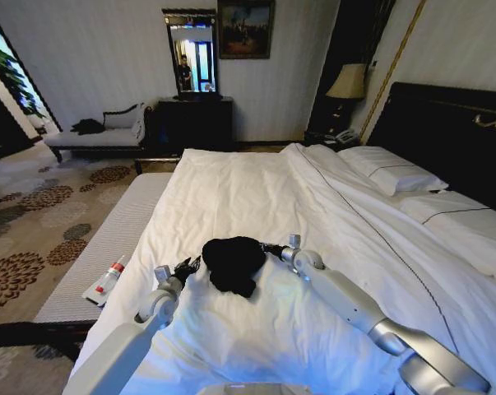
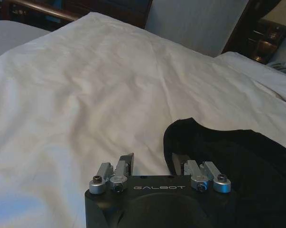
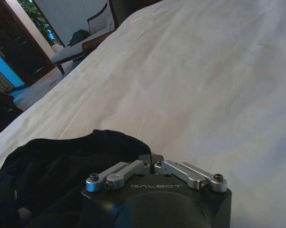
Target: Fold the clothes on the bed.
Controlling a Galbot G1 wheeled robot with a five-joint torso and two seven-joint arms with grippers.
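The clothes (image 1: 233, 263) are a black garment bunched into a heap on the white duvet of the bed (image 1: 256, 189), near its foot. My left gripper (image 1: 186, 268) sits just left of the heap; in the left wrist view it (image 2: 153, 161) is open, with the black fabric (image 2: 228, 156) touching one fingertip. My right gripper (image 1: 272, 248) is at the heap's right edge; in the right wrist view it (image 3: 153, 159) is shut, pinching the edge of the clothes (image 3: 71, 166).
A grey bench (image 1: 108, 247) runs along the bed's left side with a red-and-white tube (image 1: 108, 280) on it. Pillows (image 1: 396, 169) and a dark headboard (image 1: 445, 123) lie to the right. A chaise (image 1: 99, 136) and a dresser (image 1: 194, 123) stand by the far wall.
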